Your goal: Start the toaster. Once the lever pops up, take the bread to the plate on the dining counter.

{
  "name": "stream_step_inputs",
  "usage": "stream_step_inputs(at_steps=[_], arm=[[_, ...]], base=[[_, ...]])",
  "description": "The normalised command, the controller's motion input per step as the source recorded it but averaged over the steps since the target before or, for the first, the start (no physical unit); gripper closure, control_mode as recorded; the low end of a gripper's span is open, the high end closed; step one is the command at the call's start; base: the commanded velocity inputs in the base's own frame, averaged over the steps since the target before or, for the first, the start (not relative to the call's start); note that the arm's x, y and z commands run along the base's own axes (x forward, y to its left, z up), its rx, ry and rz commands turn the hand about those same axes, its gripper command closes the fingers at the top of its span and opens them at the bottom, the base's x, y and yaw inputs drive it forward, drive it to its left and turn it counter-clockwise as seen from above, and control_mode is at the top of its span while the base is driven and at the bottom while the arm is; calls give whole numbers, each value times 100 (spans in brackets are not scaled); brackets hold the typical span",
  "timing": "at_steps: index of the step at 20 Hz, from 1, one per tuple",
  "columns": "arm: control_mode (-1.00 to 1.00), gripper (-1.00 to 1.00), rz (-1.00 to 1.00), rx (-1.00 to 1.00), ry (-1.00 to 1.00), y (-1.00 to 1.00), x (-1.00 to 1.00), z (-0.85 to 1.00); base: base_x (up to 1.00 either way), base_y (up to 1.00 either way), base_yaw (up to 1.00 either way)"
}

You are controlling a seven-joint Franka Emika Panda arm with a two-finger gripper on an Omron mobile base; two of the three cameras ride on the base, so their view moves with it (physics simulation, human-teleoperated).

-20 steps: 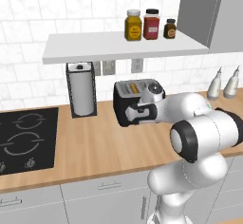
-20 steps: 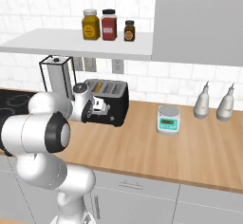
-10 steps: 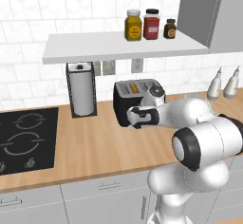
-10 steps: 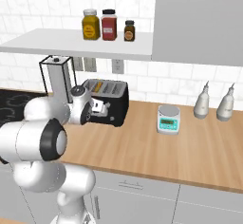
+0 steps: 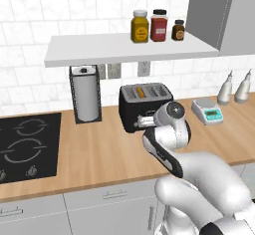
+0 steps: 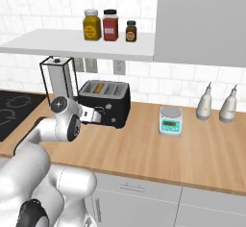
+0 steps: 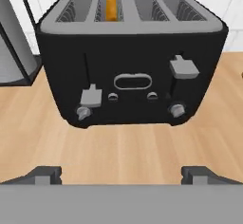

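Now backed off the toaster (image 7: 130,59), the gripper (image 7: 121,174) hangs wide apart, left lever down, toasting presumably begun.

Toaster (image 7: 130,61): boxy black body, lighter grey top; you see four slots, upright on wood counter, back to tiled wall. Front faces you: left lever low, right lever higher, oval window between, two small pale knobs near base. Bread (image 7: 111,8): golden-brown edge showing in second slot from left, sunk deep, standing on edge, barely above slot rim.
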Motion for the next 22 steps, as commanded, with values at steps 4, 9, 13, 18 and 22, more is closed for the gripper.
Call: stream_step_inputs(at_steps=[4,9,13,18,22], arm=[[-100,-100,-4,0,-24,0,-40,49],[-100,-100,-2,0,-19,0,-4,54],[-100,-100,0,0,-16,-3,0,54],[-100,-100,0,0,-3,-12,4,44],[-100,-100,0,2,0,-13,18,24]], base=[[0,0,0],[0,0,0],[0,0,0],[0,0,0],[0,0,0]])
